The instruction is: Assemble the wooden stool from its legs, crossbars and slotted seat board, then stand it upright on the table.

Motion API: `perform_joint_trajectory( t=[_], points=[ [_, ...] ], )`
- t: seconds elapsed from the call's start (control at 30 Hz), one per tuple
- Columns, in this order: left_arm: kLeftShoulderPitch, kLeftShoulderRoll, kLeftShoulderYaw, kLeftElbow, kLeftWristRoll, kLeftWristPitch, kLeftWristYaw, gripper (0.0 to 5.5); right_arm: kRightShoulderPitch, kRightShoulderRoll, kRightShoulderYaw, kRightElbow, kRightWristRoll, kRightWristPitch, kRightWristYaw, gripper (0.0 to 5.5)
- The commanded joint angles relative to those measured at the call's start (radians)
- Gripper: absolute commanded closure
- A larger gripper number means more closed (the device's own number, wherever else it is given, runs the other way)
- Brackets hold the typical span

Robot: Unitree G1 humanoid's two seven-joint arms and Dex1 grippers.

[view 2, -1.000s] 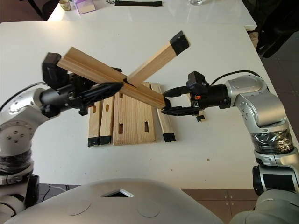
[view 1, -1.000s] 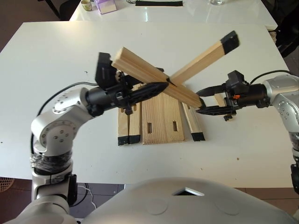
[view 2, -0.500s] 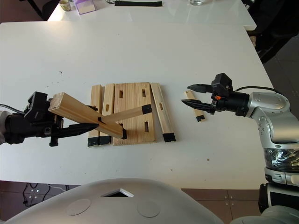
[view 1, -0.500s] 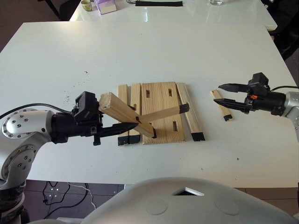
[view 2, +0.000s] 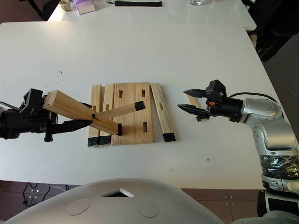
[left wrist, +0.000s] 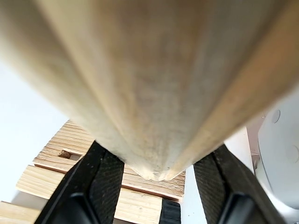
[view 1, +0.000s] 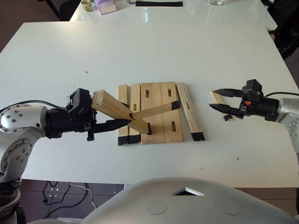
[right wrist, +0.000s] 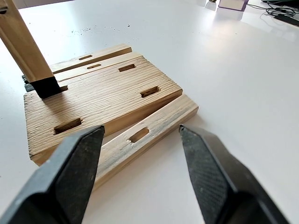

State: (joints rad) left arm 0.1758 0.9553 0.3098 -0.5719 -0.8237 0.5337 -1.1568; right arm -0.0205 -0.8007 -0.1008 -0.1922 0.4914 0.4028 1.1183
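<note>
My left gripper [view 1: 122,120] is shut on a wooden leg [view 1: 112,108] that slants down to a black-capped end over the slotted seat board [view 1: 161,119]. A crossbar sticks out from it, joined at the middle. In the left wrist view this leg [left wrist: 154,74] sits between both fingers [left wrist: 100,186]. Two loose legs [view 1: 129,95] lie flat against the board's left side, and another [view 1: 189,112] lies on its right. My right gripper [view 1: 211,99] hangs open to the right of the board, close to a short crossbar [view 2: 191,100] on the table. The right wrist view looks over the board [right wrist: 103,98].
The white table [view 1: 56,60] has bare room on all sides of the parts. A second table [view 1: 196,11] stands behind with a cup [view 1: 86,4] and a purple box [view 1: 106,5].
The left arm has brought the leg with its crossbar down from high above the board to low at its left side. The right gripper has left the leg's end and drawn back right near the crossbar.
</note>
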Motion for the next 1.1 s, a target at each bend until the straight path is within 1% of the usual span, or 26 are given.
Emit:
perform_joint_trajectory(
  t=[0.03,0.17,0.4,0.77,1.1],
  points=[
    [-0.002,0.026,-0.045,0.05,0.098,-0.017,0.008,3.42,0.006,-0.003,0.015,-0.007,-0.021,-0.017,-0.002,2.56],
    [-0.032,0.037,-0.06,0.071,0.105,-0.039,0.007,3.42,0.015,-0.004,0.024,-0.009,-0.028,-0.025,-0.002,2.56],
    [-0.1,0.046,-0.037,0.05,0.043,-0.007,0.012,3.42,0.024,-0.002,0.028,-0.01,-0.037,-0.03,-0.003,2.56],
    [-0.16,0.034,-0.042,0.062,0.054,0.005,0.014,3.42,0.023,0.0,0.037,0.001,-0.049,-0.039,0.002,2.56],
    [-0.145,0.031,-0.064,0.072,0.092,-0.01,-0.013,3.42,0.016,-0.002,0.048,0.017,-0.055,-0.053,0.009,2.56]
  ],
)
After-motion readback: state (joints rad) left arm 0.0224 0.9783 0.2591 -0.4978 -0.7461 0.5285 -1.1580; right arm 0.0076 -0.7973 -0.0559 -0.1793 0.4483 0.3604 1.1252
